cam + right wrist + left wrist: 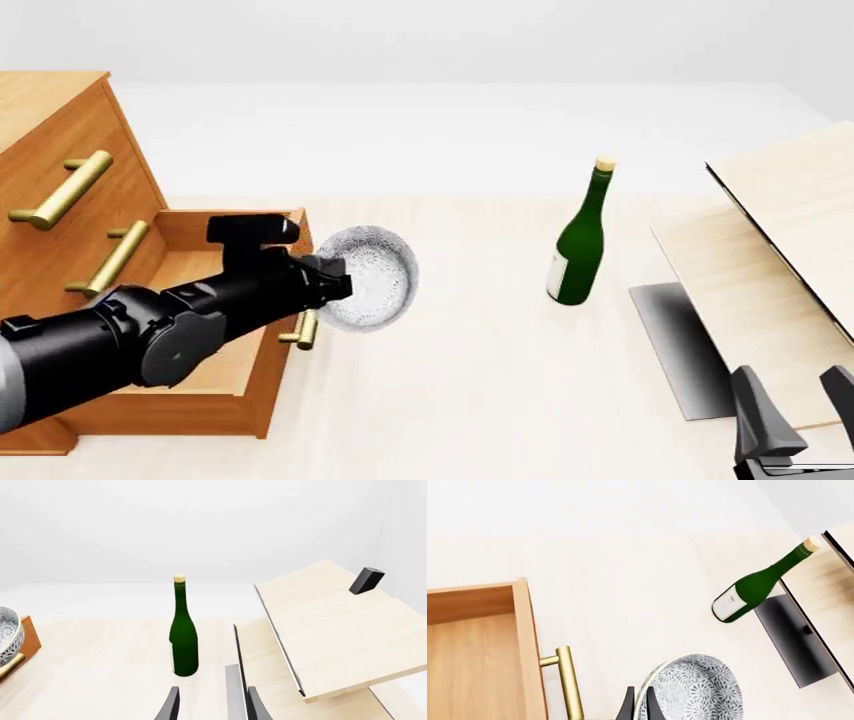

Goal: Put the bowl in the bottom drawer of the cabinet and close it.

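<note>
The speckled white bowl (371, 278) hangs tilted on its side in the air, just outside the front of the open bottom drawer (174, 412) and above its brass handle (304, 330). My left gripper (336, 278) is shut on the bowl's rim. In the left wrist view the dark fingers (628, 706) pinch the rim of the bowl (694, 690), beside the handle (568, 682) and the drawer's inside (467, 670). The orange-brown cabinet (54, 150) stands at the far left. My right gripper (801, 410) is open and holds nothing at the near right. Its fingers (171, 705) point toward the bottle.
A green bottle (581, 240) stands upright mid-table, right of the bowl. Pale light-wood boards (787, 230) on a dark base (674, 340) fill the right side. The two upper drawers are shut, with brass handles (60, 190) sticking out.
</note>
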